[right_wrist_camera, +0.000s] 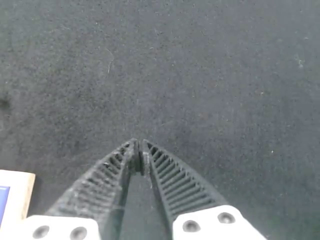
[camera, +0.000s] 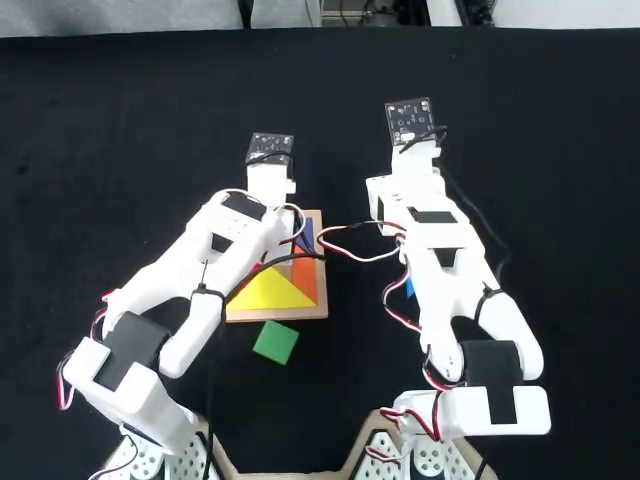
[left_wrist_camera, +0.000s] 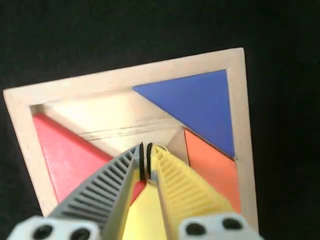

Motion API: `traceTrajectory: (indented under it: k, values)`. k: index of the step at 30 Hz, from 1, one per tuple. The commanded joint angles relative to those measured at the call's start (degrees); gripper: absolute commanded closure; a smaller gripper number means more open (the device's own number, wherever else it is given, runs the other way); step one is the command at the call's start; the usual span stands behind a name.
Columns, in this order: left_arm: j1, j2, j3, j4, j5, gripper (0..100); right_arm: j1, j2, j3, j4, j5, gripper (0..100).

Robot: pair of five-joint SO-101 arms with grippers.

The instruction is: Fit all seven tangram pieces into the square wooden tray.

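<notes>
The square wooden tray [left_wrist_camera: 238,90] lies under my left gripper [left_wrist_camera: 145,156], which is shut with nothing in it, its tips just above the tray's middle. In the tray lie a blue triangle [left_wrist_camera: 197,100], a red triangle [left_wrist_camera: 62,155], an orange piece [left_wrist_camera: 212,170] and a yellow triangle [left_wrist_camera: 142,215]; a patch of bare wood floor [left_wrist_camera: 105,117] shows between red and blue. In the high view a green square [camera: 276,342] sits on the table just in front of the tray [camera: 275,312]. My right gripper [right_wrist_camera: 138,152] is shut and empty over the black table, to the right of the tray.
A small blue piece [camera: 408,288] peeks out from under the right arm. A corner of the tray [right_wrist_camera: 17,192] shows in the right wrist view. The black cloth [camera: 120,120] covers the table all round. White wires [camera: 350,245] hang between the two arms.
</notes>
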Motion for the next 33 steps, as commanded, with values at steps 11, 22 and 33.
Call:
traceTrajectory:
  k: [11,22,33]
  values:
    - [3.21,-0.35,-3.30,-0.70,0.09,95,0.44,-0.92,-2.95,-1.05,0.44,98.5]
    - [3.03,-1.05,-4.97,2.73,0.09,95,0.44,-0.92,-2.95,-1.05,0.44,98.6]
    - [-4.97,-9.32,-7.96,9.32,0.09,95,0.44,-0.92,-2.95,-1.14,0.44,98.6]
